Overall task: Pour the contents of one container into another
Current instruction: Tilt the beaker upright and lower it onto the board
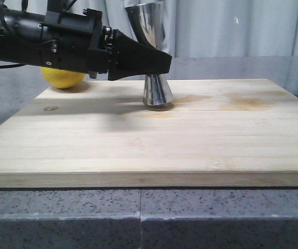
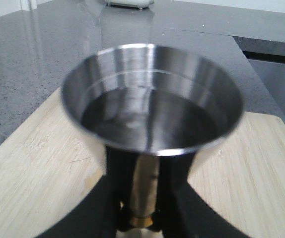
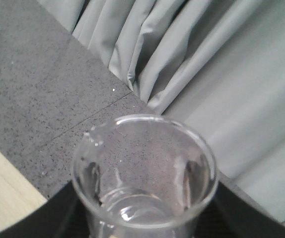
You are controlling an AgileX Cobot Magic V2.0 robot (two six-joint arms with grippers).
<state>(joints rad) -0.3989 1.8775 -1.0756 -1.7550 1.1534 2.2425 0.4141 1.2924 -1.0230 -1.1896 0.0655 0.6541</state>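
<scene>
Left wrist view, jigger [image 2: 152, 99] holding liquid

Light: soft, even, moderately bright.
Shadows: diffuse, under left tool [image 1: 165, 65] on board [image 1: 149, 140].
Glare: streaks on jigger [image 2: 152, 99].
Blur: jigger rim and beaker [image 3: 145, 173] soft-focused.

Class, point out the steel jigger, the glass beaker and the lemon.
steel jigger [image 1: 157, 92], front view, lower cone.
glass beaker [image 3: 147, 193], right wrist view, inner wall.
lemon [image 1: 61, 79], front view, visible yellow skin.
</scene>
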